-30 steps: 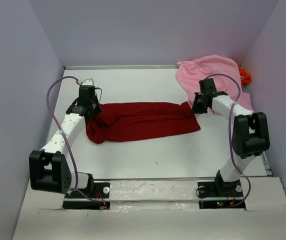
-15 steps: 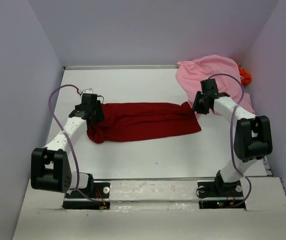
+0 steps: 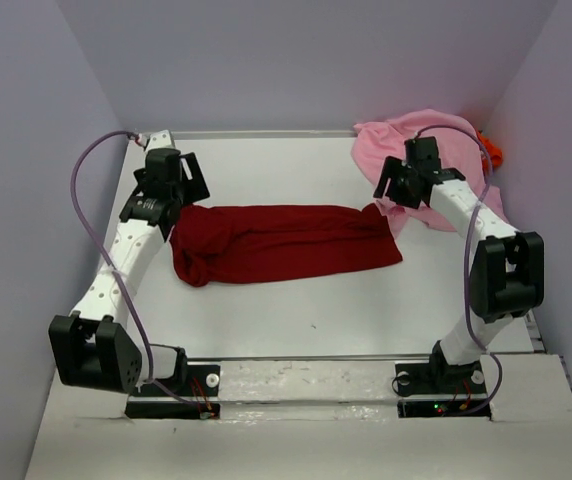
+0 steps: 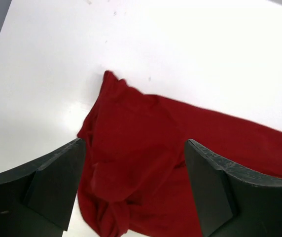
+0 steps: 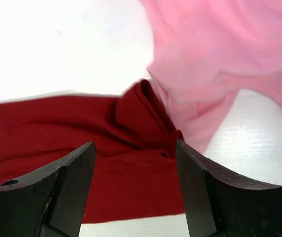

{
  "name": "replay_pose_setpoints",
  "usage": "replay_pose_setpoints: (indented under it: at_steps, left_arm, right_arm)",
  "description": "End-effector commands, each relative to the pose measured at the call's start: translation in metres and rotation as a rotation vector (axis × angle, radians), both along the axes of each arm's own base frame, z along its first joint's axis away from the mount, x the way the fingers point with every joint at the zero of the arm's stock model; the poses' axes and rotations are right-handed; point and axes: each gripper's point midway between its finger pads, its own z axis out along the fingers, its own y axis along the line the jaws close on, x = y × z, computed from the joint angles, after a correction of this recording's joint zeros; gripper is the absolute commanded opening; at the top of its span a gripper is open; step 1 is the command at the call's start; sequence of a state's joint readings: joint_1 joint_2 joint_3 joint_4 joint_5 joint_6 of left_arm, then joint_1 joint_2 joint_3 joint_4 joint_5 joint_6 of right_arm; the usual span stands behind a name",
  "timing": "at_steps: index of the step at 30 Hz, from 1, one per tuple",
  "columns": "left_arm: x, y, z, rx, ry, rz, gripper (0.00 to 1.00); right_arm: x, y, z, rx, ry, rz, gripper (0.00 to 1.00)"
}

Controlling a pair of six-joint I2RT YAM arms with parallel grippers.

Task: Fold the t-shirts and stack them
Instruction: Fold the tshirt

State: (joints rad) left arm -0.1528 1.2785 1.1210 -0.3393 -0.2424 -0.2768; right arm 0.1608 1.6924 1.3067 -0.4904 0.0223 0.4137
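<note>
The dark red t-shirt (image 3: 286, 243) lies folded into a long band across the middle of the white table (image 3: 296, 300). My left gripper (image 3: 174, 188) hovers open above its bunched left end (image 4: 126, 123), apart from the cloth. Over the right end (image 5: 57, 128), where the red cloth meets the pink one, my right gripper (image 3: 390, 190) is also open and holds nothing. The light pink t-shirt (image 3: 421, 135) lies crumpled at the far right corner (image 5: 220, 49). A bit of bright orange t-shirt (image 3: 490, 152) shows behind it against the right wall.
Purple walls close in the table on the left, back and right. Each arm's cable (image 3: 86, 200) loops beside it. The arm bases stand on the near rail (image 3: 306, 385).
Both grippers have opened and let go of the red shirt's ends, then risen and drawn back toward the far side. The shirt stays flat where it was.
</note>
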Motion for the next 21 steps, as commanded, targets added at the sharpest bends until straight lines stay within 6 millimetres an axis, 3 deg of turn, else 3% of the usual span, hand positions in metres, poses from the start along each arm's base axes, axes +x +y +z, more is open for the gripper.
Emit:
replay_pose_setpoints:
  at_steps: [1,4,7,9,11,14,21]
  left_arm:
    - [0.019,-0.033,0.018,-0.059,-0.038,-0.094,0.90]
    - [0.028,-0.055,0.007,-0.053,-0.017,-0.128,0.90]
    - [0.035,-0.077,-0.014,-0.080,0.026,-0.179,0.90]
    - [0.038,-0.086,-0.038,-0.099,0.087,-0.207,0.90]
    - [0.039,-0.091,-0.064,-0.106,0.147,-0.217,0.90]
    - [0.038,-0.102,-0.089,-0.111,0.194,-0.243,0.89]
    - [0.037,-0.102,-0.121,-0.061,0.266,-0.242,0.89]
  right_arm:
    - [0.026,0.020,0.035,0.036,-0.084,0.071,0.71]
    - [0.032,0.032,0.028,0.037,-0.062,0.105,0.70]
    - [0.033,0.047,0.012,0.038,-0.030,0.139,0.70]
    - [0.033,0.053,0.007,0.038,-0.020,0.155,0.70]
    - [0.034,0.058,-0.003,0.035,0.000,0.166,0.70]
    - [0.035,0.060,-0.015,0.044,0.025,0.170,0.70]
    - [0.035,0.057,-0.031,0.023,0.049,0.163,0.69]
